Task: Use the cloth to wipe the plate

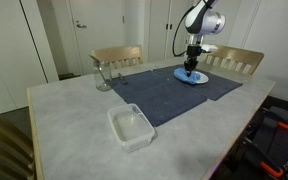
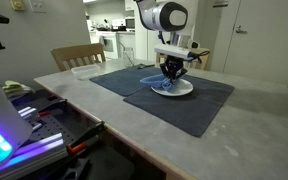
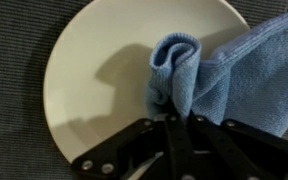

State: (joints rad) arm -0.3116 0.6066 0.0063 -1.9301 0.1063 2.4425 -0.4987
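Closest to my wrist camera is the gripper [image 3: 172, 116], its dark fingers [image 3: 134, 140] clenched together on a bunched fold of the light-blue cloth [image 3: 219, 70]. The fold stands up in a rolled hump right at the fingertips, and the loose remainder spreads off over the plate's rim onto the dark navy mat [image 3: 14, 40]. Under it lies the white plate [image 3: 89, 90]; most of its shallow face is bare in this view and the cloth covers only the side towards the gripper. In both exterior views the arm hangs straight down over the plate [image 1: 198, 82] [image 2: 184, 89], with the gripper [image 1: 191, 67] [image 2: 171, 72] low and the cloth [image 1: 187, 75] [image 2: 163, 85] pressed onto the dish. The plate sits on the far part of the mat [image 1: 164, 98] [image 2: 174, 108], close to its far edge. On the pale stone-look table [image 1: 64, 110], nearest that exterior camera and off the mat, stands a clear square plastic container [image 1: 131, 127]; through its bottom I make out only the tabletop. A clear glass vessel [image 1: 102, 74] stands near the far corner of the table beside a wooden chair [image 1: 117, 55], and I cannot tell what it holds.
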